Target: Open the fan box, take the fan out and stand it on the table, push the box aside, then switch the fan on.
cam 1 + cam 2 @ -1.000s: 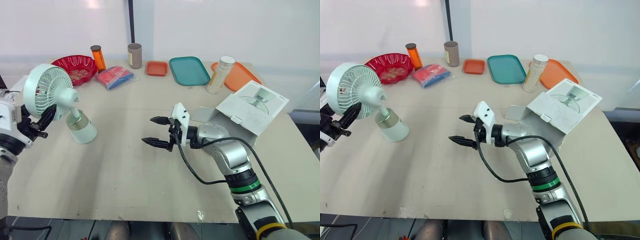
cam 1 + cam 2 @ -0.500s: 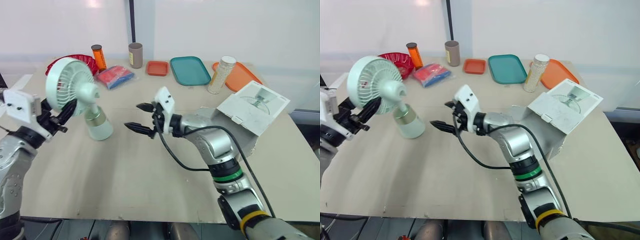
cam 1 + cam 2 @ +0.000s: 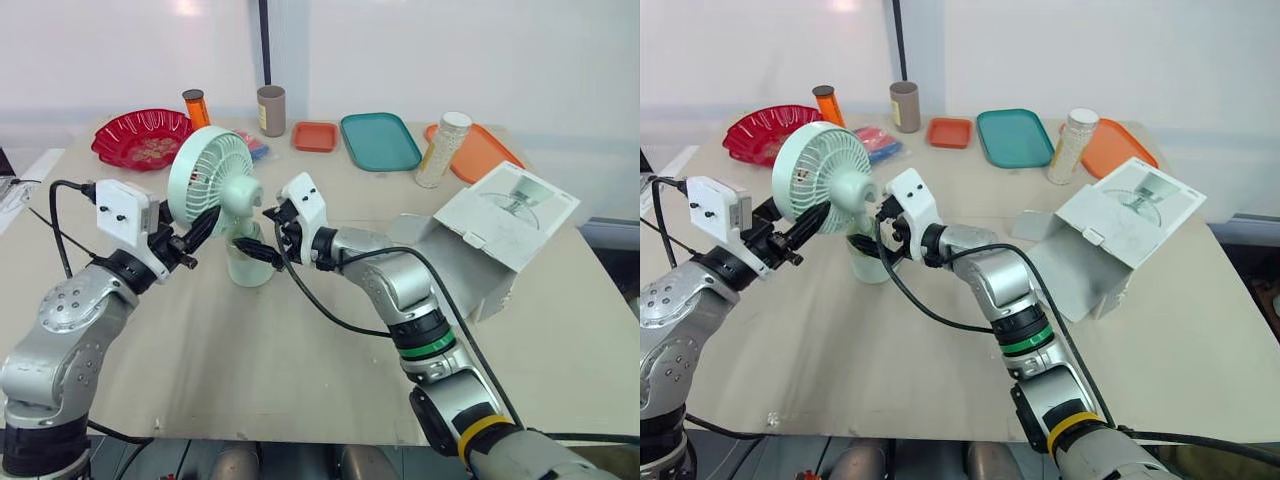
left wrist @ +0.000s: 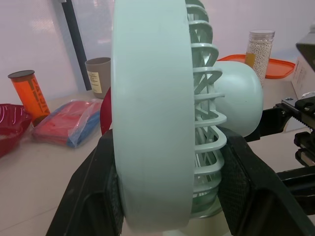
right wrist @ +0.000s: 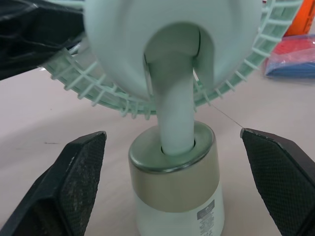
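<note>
Mint fan, and a pretty colourful table

The fan [image 3: 212, 175] is pale mint green with a gold band on its whitish base, and the box [image 3: 505, 215] is white with a grey fan print. Then there's a red bowl [image 3: 165, 122], an orange bottle [image 3: 197, 112] with a black cap, a taupe cup [image 3: 270, 112], an orange-red dish [image 3: 314, 137], a teal tray [image 3: 378, 142] and a red-and-blue bag [image 4: 61, 129]. The table [image 3: 250, 350] is beige.

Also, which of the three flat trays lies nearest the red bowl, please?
The small square orange tray; the teal rectangular tray and larger orange tray lie farther right.
</note>
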Available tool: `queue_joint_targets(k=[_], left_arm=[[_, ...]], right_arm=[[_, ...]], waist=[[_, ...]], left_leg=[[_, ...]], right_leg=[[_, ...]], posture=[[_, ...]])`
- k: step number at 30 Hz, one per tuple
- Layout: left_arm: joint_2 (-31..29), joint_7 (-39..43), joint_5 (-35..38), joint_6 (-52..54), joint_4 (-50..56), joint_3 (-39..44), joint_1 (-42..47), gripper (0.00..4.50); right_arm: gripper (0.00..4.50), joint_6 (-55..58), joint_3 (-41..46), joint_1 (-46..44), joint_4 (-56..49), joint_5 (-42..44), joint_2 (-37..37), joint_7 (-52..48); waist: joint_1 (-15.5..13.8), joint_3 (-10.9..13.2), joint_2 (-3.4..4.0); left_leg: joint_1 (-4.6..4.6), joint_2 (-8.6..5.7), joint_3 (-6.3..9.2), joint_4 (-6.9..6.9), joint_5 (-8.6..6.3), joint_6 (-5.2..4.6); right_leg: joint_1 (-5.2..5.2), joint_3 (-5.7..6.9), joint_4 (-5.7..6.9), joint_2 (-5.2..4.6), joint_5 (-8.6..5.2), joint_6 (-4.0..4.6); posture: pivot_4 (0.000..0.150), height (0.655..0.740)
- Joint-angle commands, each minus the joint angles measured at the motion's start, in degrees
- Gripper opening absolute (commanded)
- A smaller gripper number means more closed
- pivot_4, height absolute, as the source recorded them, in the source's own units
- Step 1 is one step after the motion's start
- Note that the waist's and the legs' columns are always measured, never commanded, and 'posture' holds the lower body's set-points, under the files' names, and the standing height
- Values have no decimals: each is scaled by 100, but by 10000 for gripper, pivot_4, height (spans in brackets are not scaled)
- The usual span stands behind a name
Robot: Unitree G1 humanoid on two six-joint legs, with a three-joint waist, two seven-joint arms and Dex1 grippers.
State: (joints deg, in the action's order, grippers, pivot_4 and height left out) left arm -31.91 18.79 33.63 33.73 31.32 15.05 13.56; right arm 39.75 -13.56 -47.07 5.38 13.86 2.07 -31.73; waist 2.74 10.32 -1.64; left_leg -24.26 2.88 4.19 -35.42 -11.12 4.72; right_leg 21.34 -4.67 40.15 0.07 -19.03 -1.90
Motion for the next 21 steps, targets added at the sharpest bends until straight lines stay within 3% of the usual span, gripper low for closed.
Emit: queue_joint_targets(k=[1, 5, 8, 11, 21], left_arm=[[27, -40, -1, -108, 176, 47, 252, 19449], [18, -19, -3, -126, 163, 38, 238, 19449], [11, -19, -22, -141, 165, 45, 203, 19449], [20, -19, -18, -136, 201, 37, 172, 19449], [-1, 8, -50, -155, 234, 31, 126, 19449]], right_arm=[[45000, -105, 136, -211, 96, -49, -124, 207], [45000, -215, 152, -285, 291, -105, -214, 274], [37856, -282, 175, -348, 392, -103, -265, 302], [23068, -334, 171, -401, 442, -105, -299, 270], [23068, -521, 121, -418, 507, -156, -325, 147]], waist=[[0, 0, 0], [1, 0, 0], [5, 0, 1], [3, 0, 0], [3, 0, 0]], left_leg=[[0, 0, 0, 0, 0, 0], [0, 0, 0, 1, 0, 0], [0, 2, 0, 2, 0, 0], [0, 1, 0, 1, 0, 0], [0, 1, 0, 2, 0, 0]], right_leg=[[0, 0, 0, 0, 0, 0], [1, 0, -1, 0, 0, 0], [2, 0, 0, 2, 0, 0], [2, 0, 0, 2, 0, 0], [2, 0, 0, 2, 0, 0]], posture=[[1500, 7400], [1500, 7400], [1500, 7400], [1500, 7400], [1500, 7400]])
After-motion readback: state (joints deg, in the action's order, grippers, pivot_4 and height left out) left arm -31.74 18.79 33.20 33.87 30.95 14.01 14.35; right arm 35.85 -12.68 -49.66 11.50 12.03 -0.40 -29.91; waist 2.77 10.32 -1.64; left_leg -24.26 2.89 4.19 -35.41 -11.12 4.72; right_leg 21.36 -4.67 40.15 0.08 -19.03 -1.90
